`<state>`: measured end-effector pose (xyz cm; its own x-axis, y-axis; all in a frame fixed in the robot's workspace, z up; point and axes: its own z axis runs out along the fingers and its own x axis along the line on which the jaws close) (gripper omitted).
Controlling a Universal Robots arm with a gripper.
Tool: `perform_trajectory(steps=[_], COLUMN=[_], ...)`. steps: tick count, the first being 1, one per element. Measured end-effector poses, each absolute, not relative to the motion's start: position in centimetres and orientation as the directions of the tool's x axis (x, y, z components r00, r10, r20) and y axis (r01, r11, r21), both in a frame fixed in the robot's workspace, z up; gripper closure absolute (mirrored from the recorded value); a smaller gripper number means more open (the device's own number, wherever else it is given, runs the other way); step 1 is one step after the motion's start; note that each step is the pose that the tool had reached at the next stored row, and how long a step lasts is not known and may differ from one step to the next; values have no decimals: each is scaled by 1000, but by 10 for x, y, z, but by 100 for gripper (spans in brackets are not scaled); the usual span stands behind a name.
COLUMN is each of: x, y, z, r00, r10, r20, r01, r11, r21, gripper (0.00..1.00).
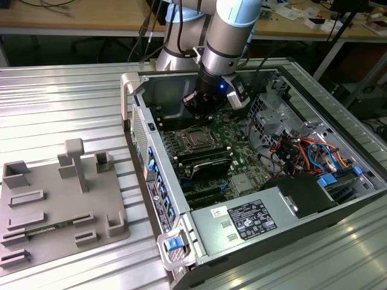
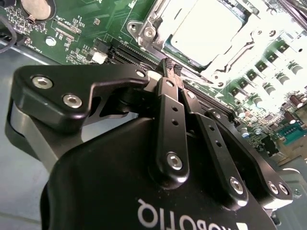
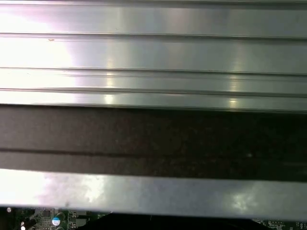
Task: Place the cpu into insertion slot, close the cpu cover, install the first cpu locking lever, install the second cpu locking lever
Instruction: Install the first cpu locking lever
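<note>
The silvery-grey square cpu (image 2: 206, 33) sits in the silver-rimmed insertion slot (image 2: 158, 28) on the green motherboard, the thin metal cpu cover (image 2: 223, 72) apparently down. The black gripper (image 2: 171, 67), fingers (image 2: 167, 64) pressed together, hovers beside the slot, suggesting lever work. The open computer case (image 1: 136, 96) rests on a ribbed aluminium surface (image 1: 60, 96), wooden benches behind.
</note>
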<state>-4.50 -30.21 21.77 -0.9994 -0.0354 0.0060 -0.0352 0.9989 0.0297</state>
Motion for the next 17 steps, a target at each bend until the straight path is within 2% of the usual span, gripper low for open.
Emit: perform_trajectory(steps=[17], x=[-43], y=[-302], z=[204], r00=[-999], r10=[-37], r20=[6], r01=[-37], r11=[999], r21=[31], gripper=[89])
